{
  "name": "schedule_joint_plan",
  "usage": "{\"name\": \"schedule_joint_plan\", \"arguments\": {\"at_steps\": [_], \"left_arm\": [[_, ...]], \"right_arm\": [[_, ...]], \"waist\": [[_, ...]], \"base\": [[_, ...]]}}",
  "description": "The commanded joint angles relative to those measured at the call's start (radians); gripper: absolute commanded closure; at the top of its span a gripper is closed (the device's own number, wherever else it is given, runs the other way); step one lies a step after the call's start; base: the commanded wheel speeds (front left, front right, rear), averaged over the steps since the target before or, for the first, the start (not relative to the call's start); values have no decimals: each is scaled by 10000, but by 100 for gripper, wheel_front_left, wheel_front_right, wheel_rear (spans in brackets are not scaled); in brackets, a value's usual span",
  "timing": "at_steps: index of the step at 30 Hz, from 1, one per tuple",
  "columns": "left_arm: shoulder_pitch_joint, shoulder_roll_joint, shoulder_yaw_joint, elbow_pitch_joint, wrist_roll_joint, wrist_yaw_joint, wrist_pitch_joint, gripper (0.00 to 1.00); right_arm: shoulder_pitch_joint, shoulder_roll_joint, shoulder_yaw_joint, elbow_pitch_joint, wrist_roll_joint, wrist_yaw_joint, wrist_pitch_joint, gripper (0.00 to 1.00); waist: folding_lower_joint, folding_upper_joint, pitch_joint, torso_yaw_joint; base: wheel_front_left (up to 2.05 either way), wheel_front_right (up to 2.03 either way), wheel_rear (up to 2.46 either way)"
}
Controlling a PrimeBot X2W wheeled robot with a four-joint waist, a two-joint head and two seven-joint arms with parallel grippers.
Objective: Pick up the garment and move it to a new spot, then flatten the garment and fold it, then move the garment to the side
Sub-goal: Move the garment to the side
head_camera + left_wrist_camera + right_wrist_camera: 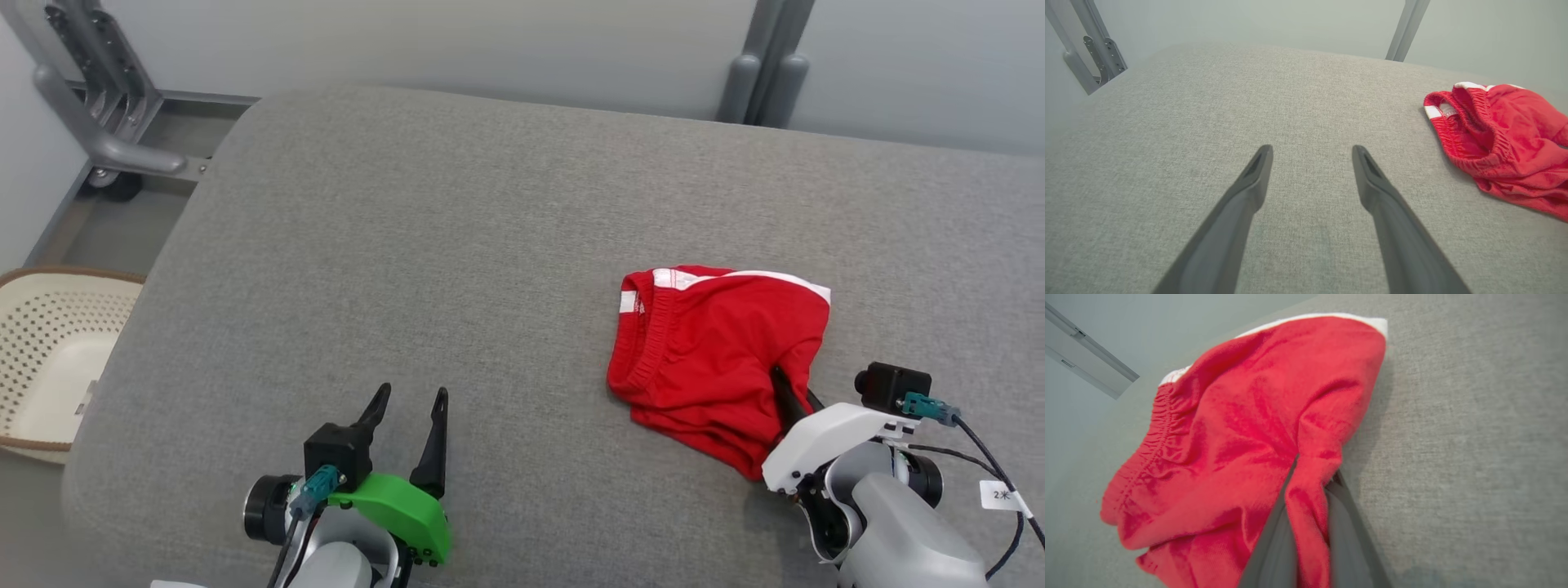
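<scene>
right gripper [780, 380], at 4 o'clock, is clamped on a fold of the red garment [710, 343]; left gripper [413, 390], at 7 o'clock, fingers apart.

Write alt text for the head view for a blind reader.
The right gripper, at lower right, pinches a fold of a crumpled red garment lying on a grey padded surface. The left gripper is open at lower left, apart from it; a cream basket sits at the left.
</scene>
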Motion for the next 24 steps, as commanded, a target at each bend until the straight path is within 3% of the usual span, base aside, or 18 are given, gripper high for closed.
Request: {"name": "schedule_joint_plan", "arguments": {"at_steps": [1,11,24], "left_arm": [[145,30,23,-34,88,-12,4,0],[0,30,147,-369,324,-123,4,0],[-403,33,158,-748,652,-284,4,0]], "right_arm": [[122,-69,-60,-34,-28,-21,-33,100],[288,0,-229,-222,-297,-19,-37,100],[448,198,269,-238,40,-18,-37,100]], "waist": [[0,0,-175,-540],[0,0,-260,-2864],[0,0,80,-5738]], "base": [[0,0,0],[0,0,0],[0,0,0]]}}
